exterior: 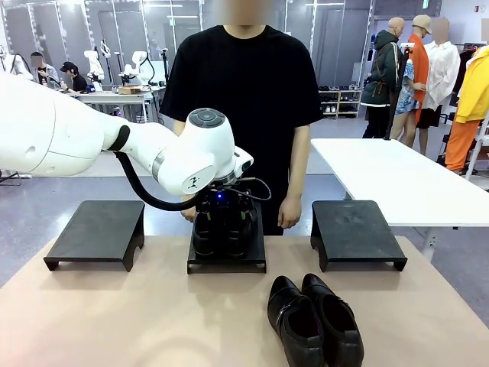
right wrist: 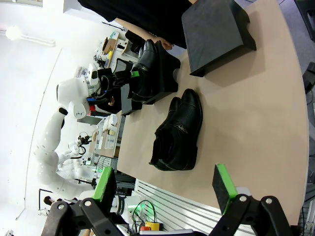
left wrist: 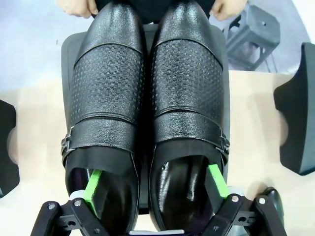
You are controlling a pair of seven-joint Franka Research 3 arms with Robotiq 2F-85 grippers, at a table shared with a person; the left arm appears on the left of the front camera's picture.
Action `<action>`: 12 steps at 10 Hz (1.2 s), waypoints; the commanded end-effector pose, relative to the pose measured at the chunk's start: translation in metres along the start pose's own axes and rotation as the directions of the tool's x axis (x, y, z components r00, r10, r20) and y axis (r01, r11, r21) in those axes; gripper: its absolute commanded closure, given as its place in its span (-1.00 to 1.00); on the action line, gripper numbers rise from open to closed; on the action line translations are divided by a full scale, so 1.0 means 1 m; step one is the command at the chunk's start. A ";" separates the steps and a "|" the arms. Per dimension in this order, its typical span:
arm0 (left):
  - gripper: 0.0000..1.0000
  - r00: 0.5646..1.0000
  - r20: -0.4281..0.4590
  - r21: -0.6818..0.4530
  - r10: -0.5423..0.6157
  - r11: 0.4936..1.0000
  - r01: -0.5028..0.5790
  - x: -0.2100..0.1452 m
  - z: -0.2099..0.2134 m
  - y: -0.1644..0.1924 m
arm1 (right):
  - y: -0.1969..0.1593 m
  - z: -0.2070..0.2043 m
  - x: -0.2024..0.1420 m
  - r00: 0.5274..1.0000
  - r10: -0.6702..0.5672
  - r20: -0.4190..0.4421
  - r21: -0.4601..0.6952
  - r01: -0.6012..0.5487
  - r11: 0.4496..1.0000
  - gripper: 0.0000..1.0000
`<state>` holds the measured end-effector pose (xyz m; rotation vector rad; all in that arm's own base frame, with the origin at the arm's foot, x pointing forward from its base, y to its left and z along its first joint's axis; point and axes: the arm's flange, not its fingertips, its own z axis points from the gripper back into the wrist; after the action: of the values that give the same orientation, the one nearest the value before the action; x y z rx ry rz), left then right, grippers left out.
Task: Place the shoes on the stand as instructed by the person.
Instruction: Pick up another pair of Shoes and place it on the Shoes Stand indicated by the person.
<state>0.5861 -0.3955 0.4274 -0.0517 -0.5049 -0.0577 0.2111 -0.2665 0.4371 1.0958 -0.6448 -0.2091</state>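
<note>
One pair of glossy black shoes stands side by side on the middle stand. My left gripper is open over their heels, with one green-padded finger inside each shoe's opening, well away from the adjoining inner walls. The second pair lies on the table near the front, right of centre. My right gripper hangs open above the table edge with nothing between its fingers. The person stands behind the middle stand, hands by the shoes' toes.
A bare black stand sits at the left and another at the right of the tan table. A white table stands beyond at the right. A grey stool is on the floor.
</note>
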 end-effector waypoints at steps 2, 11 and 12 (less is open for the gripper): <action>-1.00 1.000 0.001 0.001 0.002 1.000 -0.002 0.001 -0.001 0.001 | 0.001 0.002 0.001 1.000 0.021 0.012 0.015 -0.021 1.000 -1.00; -1.00 0.972 -0.232 -0.351 -0.026 0.935 -0.059 -0.051 0.150 0.134 | 0.001 0.002 0.001 1.000 0.021 0.012 0.015 -0.021 1.000 -1.00; -1.00 0.969 -0.247 -0.414 -0.019 0.906 -0.088 -0.061 0.164 0.166 | 0.001 0.002 0.001 1.000 0.021 0.012 0.015 -0.021 1.000 -1.00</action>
<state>0.4820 -0.2695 0.5357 -0.4132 -0.3252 -0.1188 0.2114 -0.2662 0.4370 1.0963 -0.6437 -0.2083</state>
